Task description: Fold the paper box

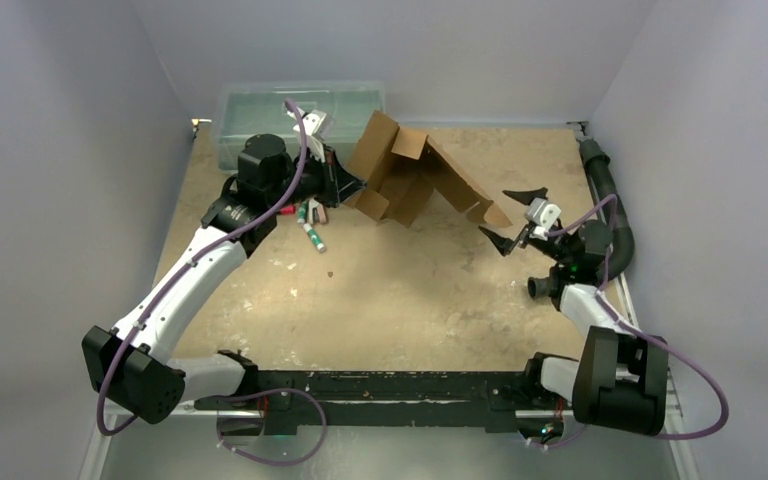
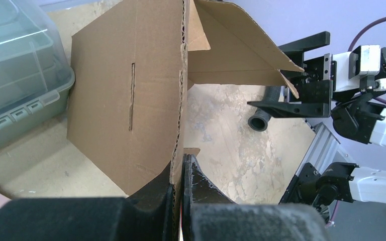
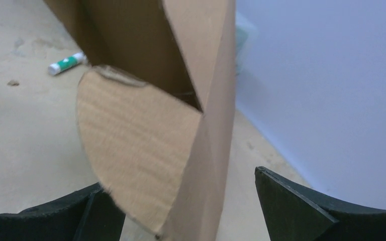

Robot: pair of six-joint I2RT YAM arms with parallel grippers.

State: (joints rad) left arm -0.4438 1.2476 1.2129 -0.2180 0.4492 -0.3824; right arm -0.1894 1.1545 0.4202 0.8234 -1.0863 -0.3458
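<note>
No legible text, paper box (image 2: 125, 100) unprinted, marker (image 3: 66, 63) label too blurred

The left arm (image 1: 195, 270) reaches far forward across the table, elbow bent, wrist turned to the right. The left tool (image 1: 345, 187) is pinched tight on an edge of the paper box (image 1: 415, 170). The right arm (image 1: 585, 305) is folded closer in, wrist pointing left, and the right tool (image 1: 512, 218) has its jaws spread wide.

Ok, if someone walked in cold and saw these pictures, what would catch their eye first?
The half-folded brown paper box stands out, propped up like a tent at the far middle of the table. The left pincer is clamped on its left edge, while the right pincer gapes wide open around the box's right flap.
</note>
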